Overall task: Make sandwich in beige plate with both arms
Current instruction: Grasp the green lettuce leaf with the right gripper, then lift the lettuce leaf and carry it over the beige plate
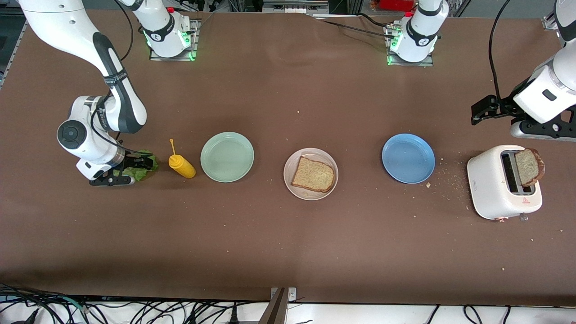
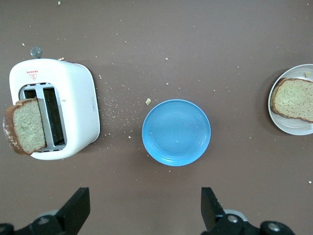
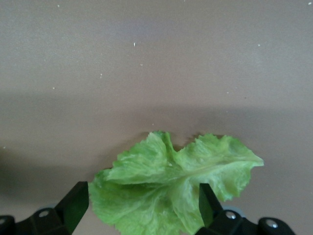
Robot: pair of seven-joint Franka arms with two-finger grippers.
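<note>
One slice plated, lettuce about to be taken.

The beige plate [image 1: 310, 173] sits mid-tabletop holding one bread slice [image 1: 313, 173]. Toward the right arm's end, the right gripper [image 1: 128, 170] straddles the lettuce leaf [image 3: 171, 193], fingers spread, apparently readying a pinch. The left gripper [image 1: 483, 110] hangs open above the toaster [image 1: 504, 182], where the second slice [image 1: 528, 166] stands.

1. toaster [image 1: 504, 182]: a red triangular warning sign with a line of small red print under it stands on the top face, beside the slots; the print is too small to read.
2. toaster, side wall: a small dark mark, possibly a brand, not readable.
3. the sign shows in the left wrist view, ahead of the open jaws; no other text is readable.
</note>
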